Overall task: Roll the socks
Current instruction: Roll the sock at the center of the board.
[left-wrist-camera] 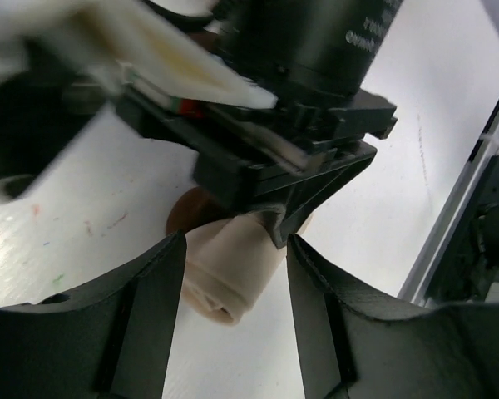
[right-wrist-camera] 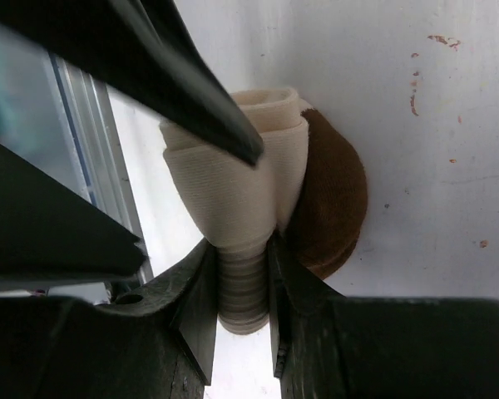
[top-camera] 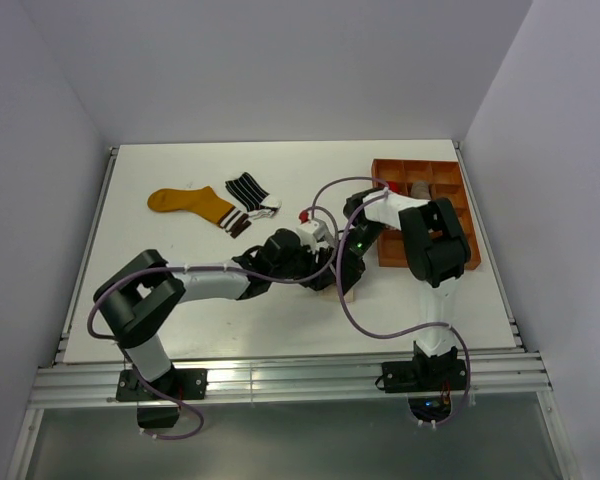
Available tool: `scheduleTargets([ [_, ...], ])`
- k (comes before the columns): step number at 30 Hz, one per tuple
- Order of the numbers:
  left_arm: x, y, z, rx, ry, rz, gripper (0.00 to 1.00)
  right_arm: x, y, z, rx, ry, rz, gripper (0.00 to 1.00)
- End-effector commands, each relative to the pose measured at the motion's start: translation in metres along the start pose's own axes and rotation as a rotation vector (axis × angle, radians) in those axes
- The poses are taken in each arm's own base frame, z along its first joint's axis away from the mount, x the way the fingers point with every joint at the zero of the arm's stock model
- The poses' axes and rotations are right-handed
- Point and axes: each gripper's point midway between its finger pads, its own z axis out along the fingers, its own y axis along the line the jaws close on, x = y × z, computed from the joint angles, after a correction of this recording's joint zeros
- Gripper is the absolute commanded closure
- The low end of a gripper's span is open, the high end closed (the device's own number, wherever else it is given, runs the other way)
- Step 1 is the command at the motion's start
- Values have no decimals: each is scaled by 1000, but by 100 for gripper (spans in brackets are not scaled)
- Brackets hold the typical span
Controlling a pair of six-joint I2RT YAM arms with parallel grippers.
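- Near edge of the tabletop: both arm bases are bolted side by side, and the arms reach inward to meet at mid-table.
- Right fingers: closed on one end of a rolled cream sock, pinching it narrow. The sock's brown end bulges from one side of the roll.
- Left fingers: spread apart, flanking the same roll without clamping it. In the right wrist view one tip lies at the roll's free end and the other stands clear to the side.
- The roll sits roughly mid-tabletop. Whether it rests on the surface cannot be told.
- Farther back, left of centre: a mustard-yellow sock lies flat, its striped cuff to the right. A black sock with white stripes lies just beside that cuff.
- Far right: an orange-brown compartment tray, with a brownish roll in one rear compartment.
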Motion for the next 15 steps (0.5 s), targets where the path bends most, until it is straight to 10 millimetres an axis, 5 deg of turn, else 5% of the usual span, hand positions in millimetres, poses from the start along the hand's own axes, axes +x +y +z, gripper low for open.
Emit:
scheduleTargets([
  [1,2,-4,12,-13,25,90,43,13,-24,-2,61,71,-7,82],
  [11,34,6,20,-38,103,87,47,12,-27,-3,40,61,38,82],
  [15,46,7,22,-30,133,54,63,11,-27,-2,44,59,48,80],
])
